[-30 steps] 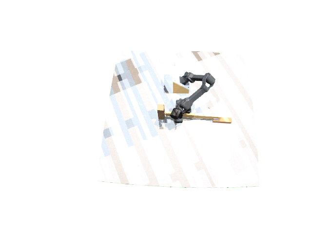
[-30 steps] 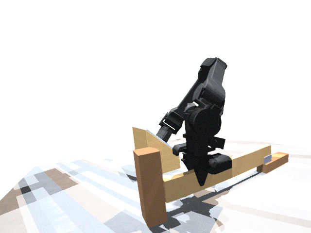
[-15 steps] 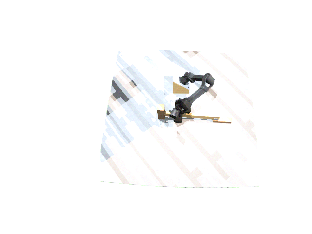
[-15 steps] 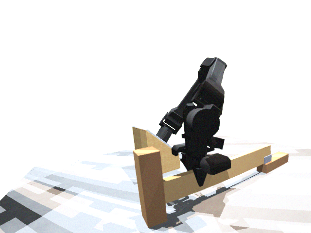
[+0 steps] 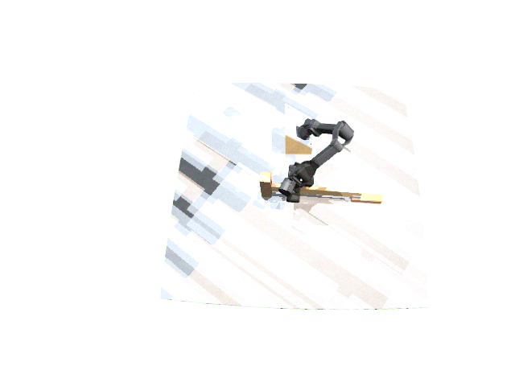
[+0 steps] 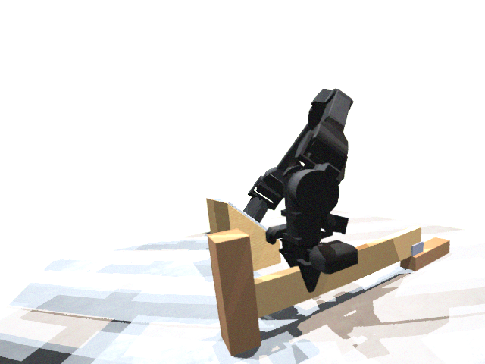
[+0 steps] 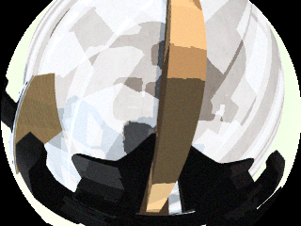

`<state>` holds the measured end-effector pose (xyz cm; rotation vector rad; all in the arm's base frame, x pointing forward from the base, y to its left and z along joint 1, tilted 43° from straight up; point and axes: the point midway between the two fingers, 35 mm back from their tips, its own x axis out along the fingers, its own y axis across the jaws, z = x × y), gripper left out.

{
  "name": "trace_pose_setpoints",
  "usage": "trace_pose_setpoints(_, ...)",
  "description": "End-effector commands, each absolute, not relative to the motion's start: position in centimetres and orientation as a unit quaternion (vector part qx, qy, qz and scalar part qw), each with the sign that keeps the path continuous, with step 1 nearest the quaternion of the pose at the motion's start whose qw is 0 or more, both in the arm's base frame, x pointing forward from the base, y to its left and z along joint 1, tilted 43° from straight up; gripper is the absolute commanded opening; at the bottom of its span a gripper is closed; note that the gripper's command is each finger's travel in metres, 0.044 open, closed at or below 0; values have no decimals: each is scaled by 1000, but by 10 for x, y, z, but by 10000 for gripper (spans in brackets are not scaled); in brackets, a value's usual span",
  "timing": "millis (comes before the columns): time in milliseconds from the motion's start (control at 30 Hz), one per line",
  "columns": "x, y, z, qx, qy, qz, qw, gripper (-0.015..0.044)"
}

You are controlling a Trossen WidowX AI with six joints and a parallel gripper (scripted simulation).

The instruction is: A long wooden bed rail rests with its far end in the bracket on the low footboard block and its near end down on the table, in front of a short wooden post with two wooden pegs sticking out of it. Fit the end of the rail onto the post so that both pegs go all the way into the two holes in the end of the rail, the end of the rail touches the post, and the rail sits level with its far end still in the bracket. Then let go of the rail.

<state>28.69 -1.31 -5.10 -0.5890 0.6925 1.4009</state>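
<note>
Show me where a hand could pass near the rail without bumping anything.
Free: the table side of the rail away from the arm. Crowded: the arm side, between post, wooden wedge and the gripper clamped on the rail.

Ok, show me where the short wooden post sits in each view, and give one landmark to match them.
Top: post left of centre, at the rail's left end.
Exterior: post upright in the lower foreground, the rail running from it to the right.
Wrist: post not clearly identifiable.
Shared landmark: the rail, which the gripper clamps.
</note>
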Motion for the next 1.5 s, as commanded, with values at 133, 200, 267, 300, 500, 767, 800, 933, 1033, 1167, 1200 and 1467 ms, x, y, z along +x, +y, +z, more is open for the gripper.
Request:
trace_pose_setpoints(133,287,-14,-52,-261,307,622,671,26)
trace_pose_setpoints(200,287,-14,-52,-261,307,622,671,79)
trace_pose_setpoints(267,287,-14,-52,-261,307,622,671,131)
trace_pose_setpoints(300,287,-14,-52,-261,307,622,671,157)
trace_pose_setpoints(500,287,-14,-52,-261,307,622,671,315)
trace_pose_setpoints(767,287,-14,-52,-261,307,622,671,440)
trace_pose_setpoints(800,287,-14,-52,-261,307,622,671,440)
trace_pose_setpoints(933,288,-13,-31,-263,308,620,672,440)
trace_pose_setpoints(1033,288,-12,-9,-264,308,619,673,440)
trace_pose_setpoints(1167,288,-12,-9,-264,308,619,673,440)
trace_pose_setpoints(1200,288,-12,-9,-264,308,619,673,440)
trace_pose_setpoints(1467,288,-12,-9,-264,308,619,673,440)
